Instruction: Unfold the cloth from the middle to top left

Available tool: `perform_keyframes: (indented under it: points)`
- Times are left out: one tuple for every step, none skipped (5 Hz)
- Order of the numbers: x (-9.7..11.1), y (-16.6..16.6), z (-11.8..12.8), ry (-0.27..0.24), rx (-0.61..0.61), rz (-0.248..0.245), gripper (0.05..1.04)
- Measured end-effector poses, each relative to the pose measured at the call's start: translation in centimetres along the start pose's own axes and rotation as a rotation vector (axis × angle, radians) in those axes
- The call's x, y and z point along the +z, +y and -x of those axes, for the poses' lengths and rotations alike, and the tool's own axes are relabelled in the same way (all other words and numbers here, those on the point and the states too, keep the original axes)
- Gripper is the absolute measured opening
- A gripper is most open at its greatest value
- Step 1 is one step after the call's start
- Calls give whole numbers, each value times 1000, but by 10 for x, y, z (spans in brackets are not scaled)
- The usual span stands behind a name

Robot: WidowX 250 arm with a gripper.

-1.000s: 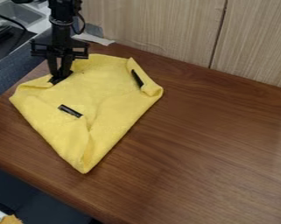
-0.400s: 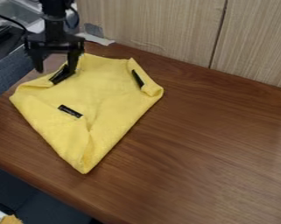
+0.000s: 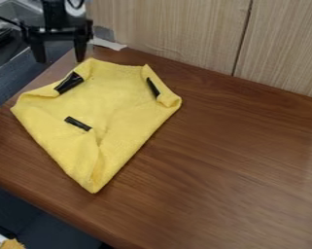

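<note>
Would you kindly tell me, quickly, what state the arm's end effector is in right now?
End effector: open, its two fingers spread apart with nothing held between them; it is not gripping the yellow cloth.

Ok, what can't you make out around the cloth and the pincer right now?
All in the camera view:
- Underside of the yellow cloth: hidden by its own upper side and folds.
- Any marking on the black strip near its middle: too small.
- The arm above the pincer: cut off by the top edge.
- Yellowish thing, lower left: cut off by the bottom edge.
</note>
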State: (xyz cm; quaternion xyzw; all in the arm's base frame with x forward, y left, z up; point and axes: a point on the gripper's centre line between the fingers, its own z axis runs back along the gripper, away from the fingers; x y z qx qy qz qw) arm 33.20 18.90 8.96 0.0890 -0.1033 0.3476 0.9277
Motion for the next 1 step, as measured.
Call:
perform_keyframes:
  points:
    - [14, 0, 1, -29, 1, 21, 999]
